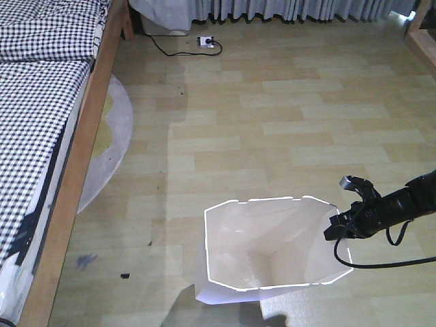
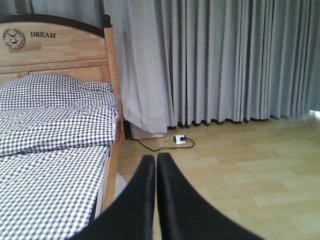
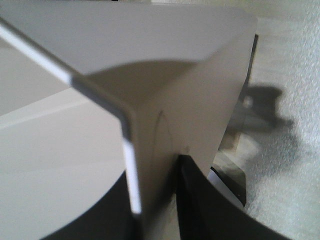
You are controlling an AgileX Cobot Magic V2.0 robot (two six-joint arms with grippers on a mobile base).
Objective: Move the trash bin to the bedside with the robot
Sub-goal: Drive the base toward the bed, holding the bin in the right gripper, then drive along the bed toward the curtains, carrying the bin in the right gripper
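right wrist: fingers (image 3: 210,215) clamp trash bin (image 3: 190,100) wall | front: bed (image 1: 41,102) well apart

"DREAM" in dark capitals on the wooden headboard (image 2: 60,47), beside a round windmill emblem (image 2: 13,38)

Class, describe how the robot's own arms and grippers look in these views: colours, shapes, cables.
The right arm is thin and black, with a black cable looping beneath it and a small silvery piece near the right gripper. The left gripper has two smooth black fingers tapering to rounded tips.
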